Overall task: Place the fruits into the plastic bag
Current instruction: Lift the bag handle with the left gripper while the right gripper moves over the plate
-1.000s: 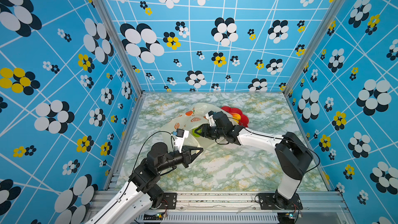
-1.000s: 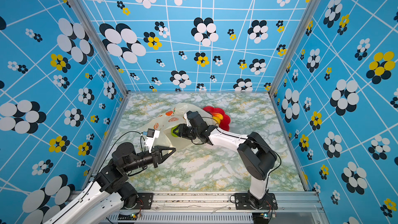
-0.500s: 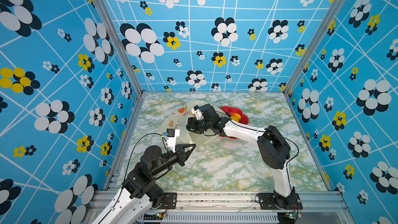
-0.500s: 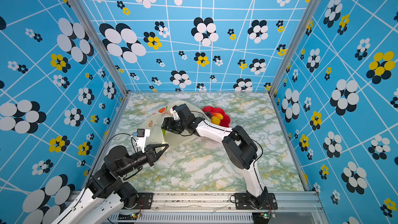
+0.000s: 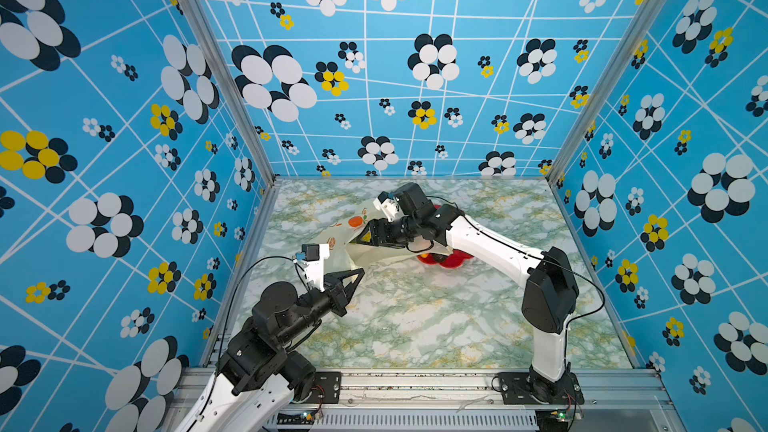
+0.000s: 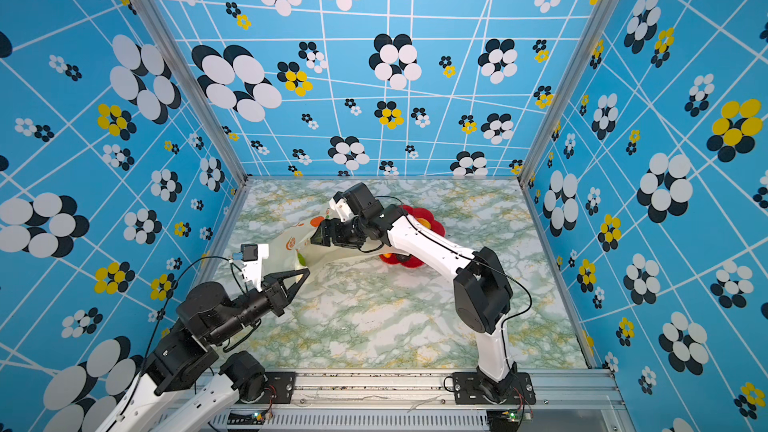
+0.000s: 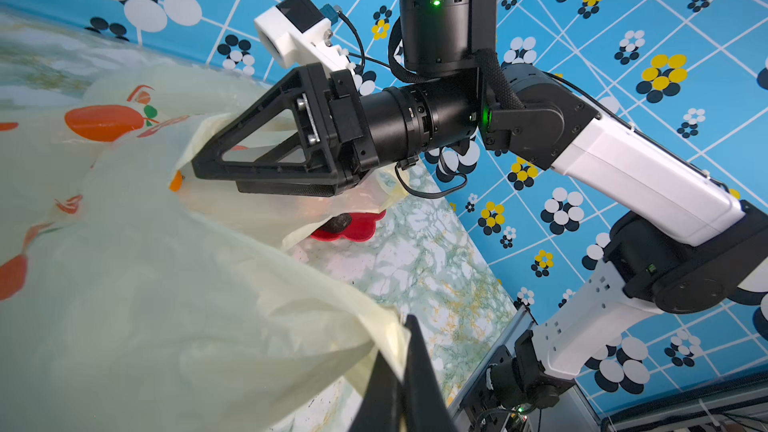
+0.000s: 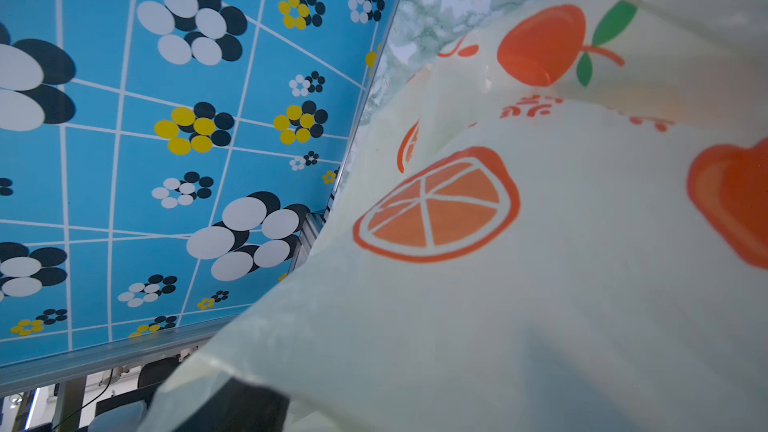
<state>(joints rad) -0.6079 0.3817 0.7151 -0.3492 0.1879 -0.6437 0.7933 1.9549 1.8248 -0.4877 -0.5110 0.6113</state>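
Observation:
The plastic bag (image 5: 332, 243) (image 6: 286, 243), cream with orange prints, lies at the table's middle left, its mouth towards the plate. My left gripper (image 5: 359, 272) (image 6: 307, 271) (image 7: 409, 320) is shut on the bag's near edge and holds it up. My right gripper (image 5: 362, 238) (image 6: 314, 238) (image 7: 195, 170) reaches into the bag's mouth with its jaws apart. A small orange-yellow piece (image 7: 176, 181) shows at its tips. A green fruit (image 6: 301, 258) shows through the bag. The film (image 8: 498, 305) covers much of the right wrist view. A dark fruit (image 7: 338, 222) and an orange one (image 5: 426, 256) lie on the plate.
The red flower-shaped plate (image 5: 451, 261) (image 6: 432, 218) (image 7: 357, 230) sits just right of the bag, partly under my right forearm. Patterned blue walls close the table on the left, back and right. An aluminium rail (image 5: 415, 380) runs along the front edge.
My right gripper has moved left into the bag's mouth and its jaws have opened. My left gripper has drawn the bag's edge leftward, staying shut.

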